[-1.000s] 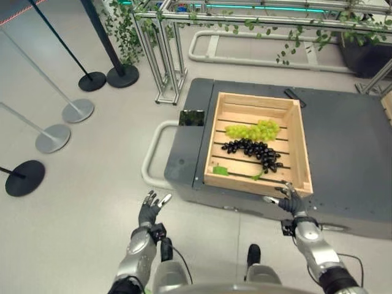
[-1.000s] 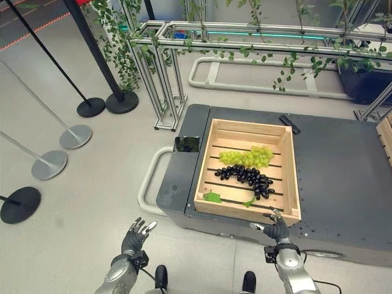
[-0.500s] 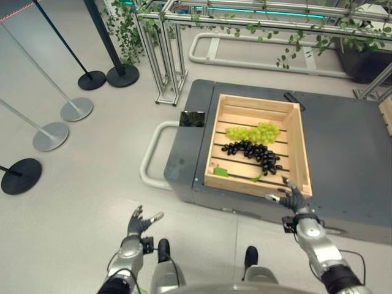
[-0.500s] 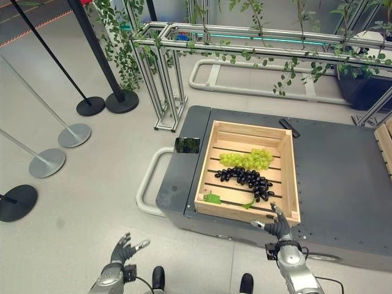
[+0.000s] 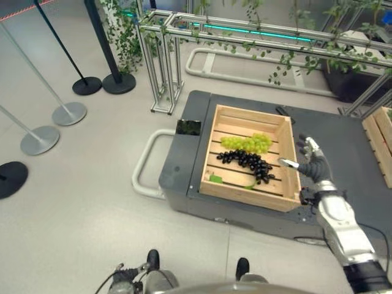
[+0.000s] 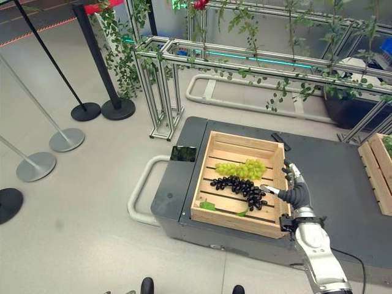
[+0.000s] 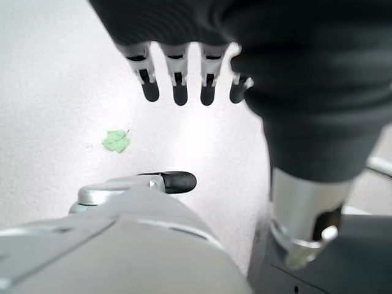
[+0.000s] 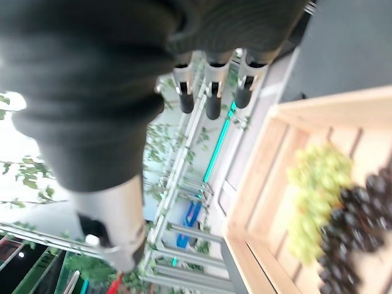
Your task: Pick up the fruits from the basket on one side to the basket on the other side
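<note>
Seen from the head: right hand [image 6: 295,193] raised over the crate's [image 6: 215,138] right rim, fingers spread and empty, likely poised to reach in for the green grapes [image 6: 240,168] or black grapes [image 6: 239,187] lying mid-crate; second crate [image 6: 373,177] waiting far right. Seen from the left wrist: left hand [image 7: 184,73] hung low over bare floor, fingers straight, holding nothing, a leaf [image 7: 116,141] below. Seen from the right wrist: fingers [image 8: 212,90] straight, grapes just beyond.

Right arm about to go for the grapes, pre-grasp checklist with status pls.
1. Right hand empty, fingers straight: ok.
2. Right hand over the crate's right wall, not yet over the fruit: ok for approach.
3. Green grapes and black grapes lie uncovered in the crate, bunches touching: ok, but may drag together.
4. Second crate at far right on the platform; room inside: cannot tell.
5. Left hand low over the floor, empty: ok.
</note>
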Tool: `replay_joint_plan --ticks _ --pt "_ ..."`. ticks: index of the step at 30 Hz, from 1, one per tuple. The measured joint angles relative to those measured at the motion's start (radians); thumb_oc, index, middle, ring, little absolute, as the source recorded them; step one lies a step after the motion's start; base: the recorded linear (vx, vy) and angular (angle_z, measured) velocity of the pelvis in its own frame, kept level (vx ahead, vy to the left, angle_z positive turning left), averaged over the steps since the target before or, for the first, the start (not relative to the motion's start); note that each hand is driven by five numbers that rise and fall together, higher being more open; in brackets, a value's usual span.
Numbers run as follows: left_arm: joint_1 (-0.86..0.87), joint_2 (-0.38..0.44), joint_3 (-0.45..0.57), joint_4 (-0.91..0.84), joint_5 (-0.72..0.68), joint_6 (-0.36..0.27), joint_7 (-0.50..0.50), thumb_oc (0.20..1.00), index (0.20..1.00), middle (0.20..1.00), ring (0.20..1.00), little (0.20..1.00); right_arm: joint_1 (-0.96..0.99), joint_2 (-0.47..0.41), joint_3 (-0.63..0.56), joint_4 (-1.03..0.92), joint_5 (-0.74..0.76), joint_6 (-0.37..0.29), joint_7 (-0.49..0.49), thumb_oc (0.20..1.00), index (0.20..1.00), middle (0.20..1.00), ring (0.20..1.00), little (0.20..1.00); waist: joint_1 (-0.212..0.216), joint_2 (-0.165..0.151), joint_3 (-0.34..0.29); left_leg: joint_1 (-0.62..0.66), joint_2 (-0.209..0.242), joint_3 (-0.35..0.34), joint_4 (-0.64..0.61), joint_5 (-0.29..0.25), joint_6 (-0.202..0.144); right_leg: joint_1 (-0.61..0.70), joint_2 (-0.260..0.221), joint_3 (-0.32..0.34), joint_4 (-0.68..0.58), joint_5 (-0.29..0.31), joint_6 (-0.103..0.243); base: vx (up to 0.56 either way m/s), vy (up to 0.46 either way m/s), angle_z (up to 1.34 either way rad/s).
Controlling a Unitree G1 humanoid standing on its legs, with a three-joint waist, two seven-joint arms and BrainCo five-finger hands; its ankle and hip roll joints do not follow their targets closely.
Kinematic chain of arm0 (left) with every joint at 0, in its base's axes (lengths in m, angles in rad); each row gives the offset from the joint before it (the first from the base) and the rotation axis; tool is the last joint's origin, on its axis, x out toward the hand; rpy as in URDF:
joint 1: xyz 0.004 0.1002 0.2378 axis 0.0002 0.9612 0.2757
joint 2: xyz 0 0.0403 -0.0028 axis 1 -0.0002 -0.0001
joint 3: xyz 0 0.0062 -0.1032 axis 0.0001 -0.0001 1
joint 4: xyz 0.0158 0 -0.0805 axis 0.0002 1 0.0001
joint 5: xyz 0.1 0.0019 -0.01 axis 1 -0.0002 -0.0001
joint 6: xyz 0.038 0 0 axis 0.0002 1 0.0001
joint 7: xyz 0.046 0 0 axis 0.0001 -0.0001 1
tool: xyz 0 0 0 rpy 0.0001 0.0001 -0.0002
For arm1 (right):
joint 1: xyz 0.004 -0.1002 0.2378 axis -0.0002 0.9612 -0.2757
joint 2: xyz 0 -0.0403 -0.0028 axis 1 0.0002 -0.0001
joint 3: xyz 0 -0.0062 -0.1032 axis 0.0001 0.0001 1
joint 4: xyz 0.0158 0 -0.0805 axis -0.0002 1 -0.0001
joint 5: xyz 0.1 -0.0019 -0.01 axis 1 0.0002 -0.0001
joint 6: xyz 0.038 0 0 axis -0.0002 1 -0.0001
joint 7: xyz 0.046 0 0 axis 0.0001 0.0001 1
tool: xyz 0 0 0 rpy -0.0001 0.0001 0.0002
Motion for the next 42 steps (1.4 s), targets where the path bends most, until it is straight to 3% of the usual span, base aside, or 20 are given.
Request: replay_joint_plan --ticks 6,10,11,15,17,23,31,36,42 --pt "-0.019 0.006 -0.013 -0.015 0.038 0.007 -0.005 1.0 1.0 1.0 1.0 1.0 -0.041 -0.077 0.025 0.095 -0.031 0.006 0.014 1.0 1.0 1.0 1.0 1.0 0.0 -0.01 -0.009 0.002 0.0 0.003 0.0 0.0 0.0 -0.001 0.0 0.003 0.0 0.001 0.0 0.0 0.0 0.0" --pt "-0.024 0.026 -0.072 -0.028 0.039 0.015 -0.015 1.0 1.0 1.0 1.0 1.0 -0.194 -0.139 0.115 0.334 -0.08 0.05 0.014 1.0 1.0 1.0 1.0 1.0 0.005 -0.021 -0.015 0.0 0.0 0.004 0.0 -0.002 0.004 -0.004 0.0 0.005 0.0 0.003 0.0 -0.01 0.008 -0.02" --pt "-0.037 0.027 -0.071 -0.04 0.039 0.015 -0.021 1.0 1.0 1.0 1.0 1.0 -0.238 -0.144 0.128 0.392 -0.109 0.074 0.013 1.0 1.0 1.0 1.0 1.0 0.026 -0.021 -0.015 -0.004 0.0 0.004 0.0 -0.003 0.005 -0.008 0.0 0.005 0.0 0.004 0.0 -0.07 0.001 -0.01" --pt "-0.07 0.037 -0.133 -0.037 0.038 0.014 -0.022 1.0 1.0 1.0 1.0 1.0 -0.446 -0.151 0.263 0.669 -0.151 0.1 0.006 1.0 1.0 1.0 1.0 1.0 0.046 -0.023 -0.01 -0.065 0.0 -0.001 0.012 0.005 0.005 -0.062 0.001 0.004 0.0 0.017 -0.003 -0.09 0.0 0.01" --pt "-0.082 0.037 -0.136 -0.04 0.038 0.013 -0.02 1.0 1.0 1.0 1.0 1.0 -0.501 -0.148 0.292 0.742 -0.164 0.109 0.0 1.0 1.0 1.0 1.0 1.0 0.076 -0.016 0.022 -0.085 -0.001 -0.01 0.019 0.012 0.006 -0.071 0.002 -0.002 0.001 0.024 -0.004 -0.08 0.002 0.07" --pt "-0.115 0.044 -0.157 -0.042 0.027 0.011 0.001 1.0 1.0 1.0 1.0 1.0 -0.669 -0.132 0.39 0.897 -0.207 0.134 -0.009 1.0 1.0 1.0 1.0 1.0 0.111 -0.01 0.137 -0.158 0.001 -0.024 0.034 0.015 0.008 -0.13 0.003 -0.009 0.001 0.037 -0.009 -0.05 0.012 0.05" --pt "-0.17 0.052 -0.171 -0.069 -0.022 -0.009 0.035 1.0 1.0 1.0 1.0 1.0 -0.875 -0.14 0.455 1.073 -0.227 0.141 -0.025 1.0 1.0 1.0 1.0 1.0 0.113 -0.004 0.251 -0.24 0.001 -0.029 0.046 0.02 0.009 -0.197 0.002 -0.033 0.001 0.042 -0.012 -0.06 0.012 0.03" --pt "-0.181 0.063 -0.21 -0.088 -0.024 -0.021 0.052 1.0 1.0 1.0 1.0 1.0 -0.922 -0.143 0.479 1.168 -0.228 0.136 -0.039 1.0 1.0 1.0 1.0 1.0 0.119 -0.004 0.259 -0.29 -0.001 -0.029 0.054 0.02 0.01 -0.231 0.001 -0.068 0.001 0.042 -0.012 -0.07 0.004 0.08" --pt "-0.203 0.076 -0.247 -0.148 -0.064 -0.05 0.073 1.0 1.0 1.0 1.0 1.0 -0.992 -0.16 0.492 1.29 -0.226 0.141 -0.067 1.0 1.0 1.0 1.0 1.0 0.146 0.002 0.263 -0.462 -0.004 -0.049 0.079 0.029 0.017 -0.379 0.0 -0.083 0.001 0.054 -0.019 -0.05 0.008 0.06"
